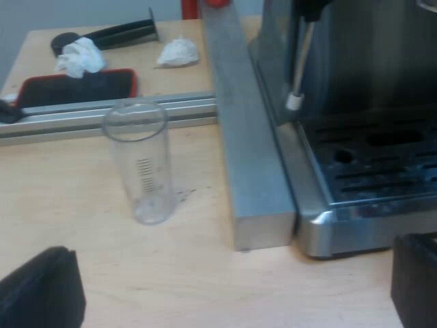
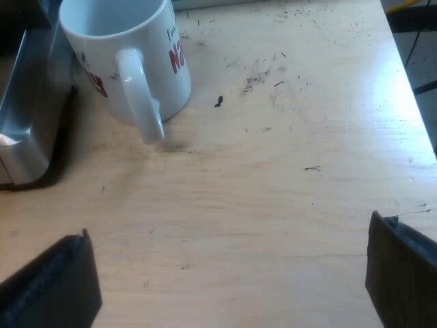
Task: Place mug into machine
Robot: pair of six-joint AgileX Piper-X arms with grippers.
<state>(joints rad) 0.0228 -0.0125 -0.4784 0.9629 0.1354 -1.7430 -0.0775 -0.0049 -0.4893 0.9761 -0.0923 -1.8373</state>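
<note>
A white mug [image 2: 130, 61] with red lettering stands upright on the wooden table, its handle turned toward my right gripper [image 2: 232, 280]. That gripper is open, fingers [image 2: 54, 287] wide apart, a short way back from the mug with bare table between them. The mug stands close beside the espresso machine's steel base [image 2: 27, 130]. In the left wrist view the espresso machine [image 1: 355, 137] shows its slotted drip tray [image 1: 382, 167] and steam wand [image 1: 298, 68]. My left gripper [image 1: 232, 290] is open above the table, holding nothing, short of an upright, clear measuring glass [image 1: 140, 160].
A grey metal bar [image 1: 246, 137] lies along the machine's side, with a rail [image 1: 102, 113] crossing behind the glass. Beyond it are a red-edged black tray [image 1: 75, 89], crumpled white tissues [image 1: 82, 56] and a black tool [image 1: 109, 34]. Coffee grounds [image 2: 263, 75] speckle the table near the mug.
</note>
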